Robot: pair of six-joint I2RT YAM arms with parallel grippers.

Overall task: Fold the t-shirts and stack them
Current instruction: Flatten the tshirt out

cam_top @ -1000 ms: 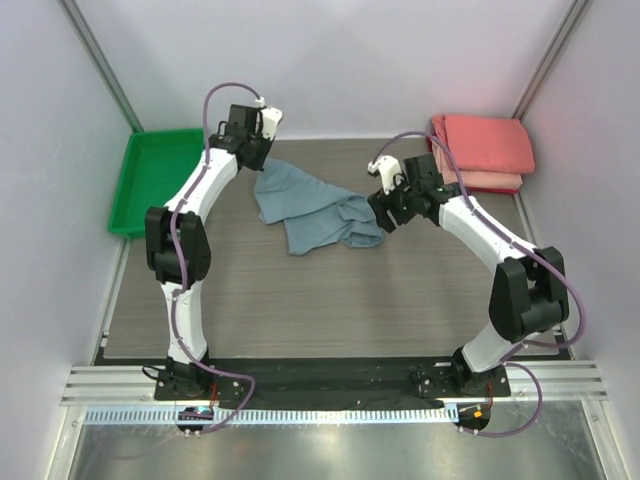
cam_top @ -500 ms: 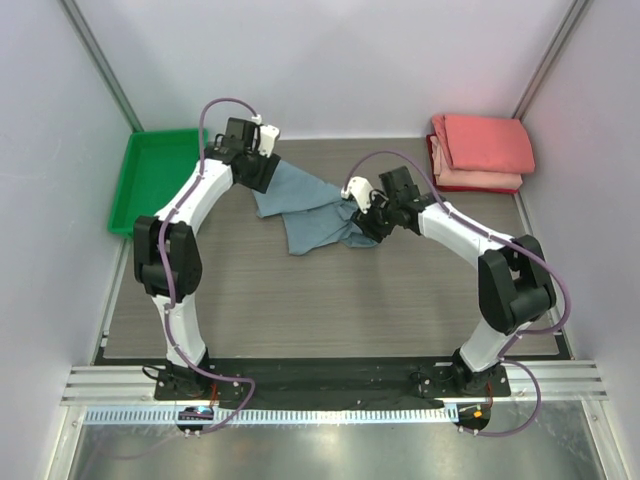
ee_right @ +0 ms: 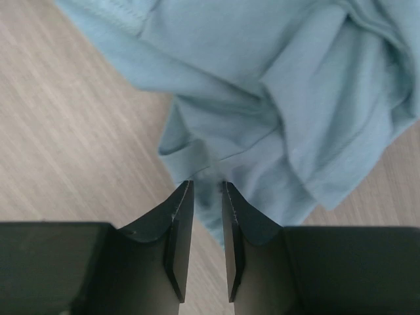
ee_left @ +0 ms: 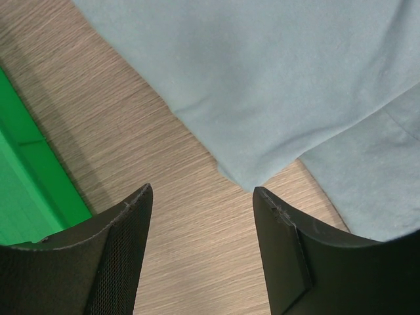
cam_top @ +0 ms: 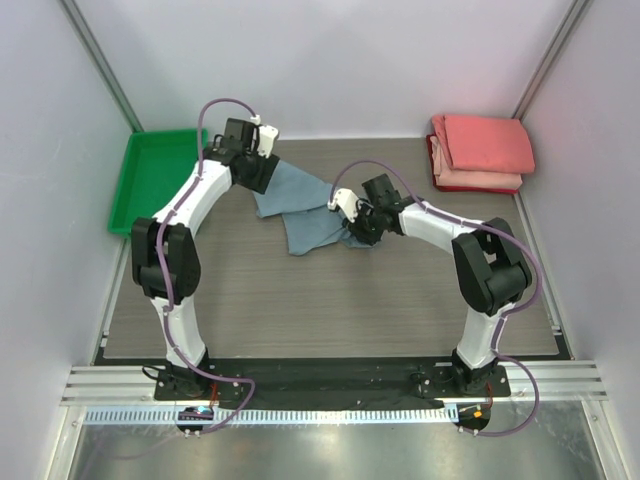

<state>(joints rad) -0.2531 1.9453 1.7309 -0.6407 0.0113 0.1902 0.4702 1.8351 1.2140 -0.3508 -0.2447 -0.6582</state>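
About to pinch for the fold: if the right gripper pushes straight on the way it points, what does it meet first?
The blue-grey t-shirt: its rumpled edge lies just ahead of the right gripper, though depth is unclear.

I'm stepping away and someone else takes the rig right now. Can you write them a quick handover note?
Left pincer: open, empty, over bare table at the blue-grey t-shirt's left edge, near the green tray.
Right pincer: jaws nearly together at the shirt's right edge; cannot tell whether cloth is pinched.
Things: blue-grey t-shirt lies crumpled and unfolded mid-table; folded coral t-shirts are stacked in the far right corner.
Done: coral ones folded and stacked.
Left: fold the blue-grey one and add it to the stack.
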